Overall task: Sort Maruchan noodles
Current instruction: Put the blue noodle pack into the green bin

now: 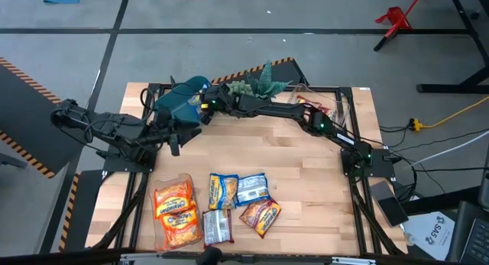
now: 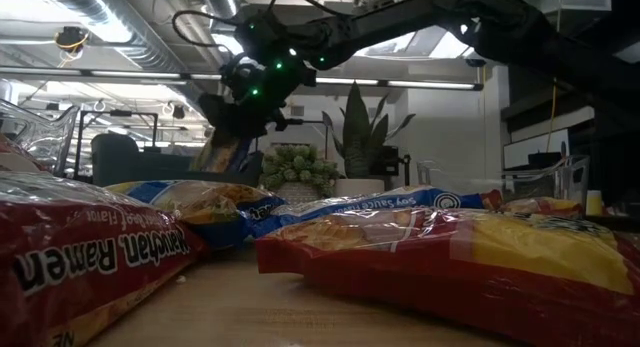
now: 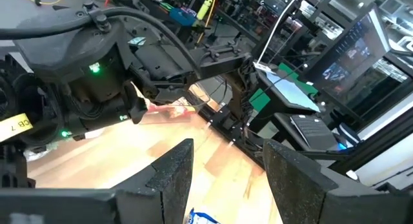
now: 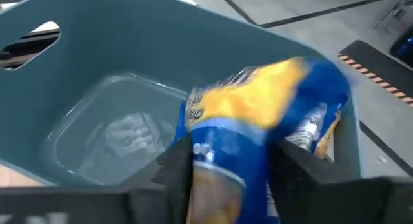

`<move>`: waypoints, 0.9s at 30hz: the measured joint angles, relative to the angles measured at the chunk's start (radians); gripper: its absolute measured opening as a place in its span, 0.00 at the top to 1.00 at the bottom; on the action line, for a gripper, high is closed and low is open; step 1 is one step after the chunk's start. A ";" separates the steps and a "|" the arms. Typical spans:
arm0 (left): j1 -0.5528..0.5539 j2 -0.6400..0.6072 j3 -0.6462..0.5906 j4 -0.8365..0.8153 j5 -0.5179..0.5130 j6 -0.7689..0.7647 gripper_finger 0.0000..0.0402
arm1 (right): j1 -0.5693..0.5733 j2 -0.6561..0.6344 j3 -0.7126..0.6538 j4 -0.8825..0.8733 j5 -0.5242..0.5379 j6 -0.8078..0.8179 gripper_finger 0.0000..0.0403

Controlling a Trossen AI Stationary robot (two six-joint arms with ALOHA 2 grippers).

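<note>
My right gripper [image 4: 229, 169] reaches over the teal bin [image 1: 179, 101] at the table's far left, its fingers apart. A blue-and-yellow noodle packet [image 4: 258, 114] is blurred between them, above the bin's inside [image 4: 110, 127]. In the low view the right gripper [image 2: 235, 122] hangs above the bin [image 2: 130, 159]. My left gripper [image 3: 229, 179] stands open and empty just near of the bin [image 1: 177, 137]. Several more packets lie flat near the front edge: orange [image 1: 174, 200], blue-yellow [image 1: 221, 190], silvery [image 1: 216, 227]. My right gripper has its fingers [image 4: 181, 166] on either side of the packet's lower end [image 4: 222, 166], coming slanting down from the table's right. I cannot tell whether they touch it. The packet is tilted, clear of the bin's floor.
A potted plant and succulents [image 1: 256, 85] stand at the far edge beside the bin. A clear tub [image 1: 328, 105] sits at the far right. The right arm [image 1: 290, 112] stretches across the table's far half. Bare wood [image 1: 306, 181] lies between the packets and the right edge.
</note>
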 joint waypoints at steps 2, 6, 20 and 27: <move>0.000 0.000 0.000 0.000 0.000 0.000 0.55 | -0.001 0.000 0.000 0.000 -0.002 0.000 0.52; 0.000 0.000 0.000 0.000 0.000 0.000 0.55 | -0.003 -0.004 0.004 -0.001 0.095 -0.039 0.40; -0.027 0.029 -0.001 -0.219 0.058 -0.157 0.55 | -0.003 -0.353 0.031 -0.411 0.067 -0.139 0.37; -0.096 0.094 -0.001 -0.205 0.068 -0.174 0.55 | -0.003 -0.597 0.030 -0.707 0.118 -0.141 0.37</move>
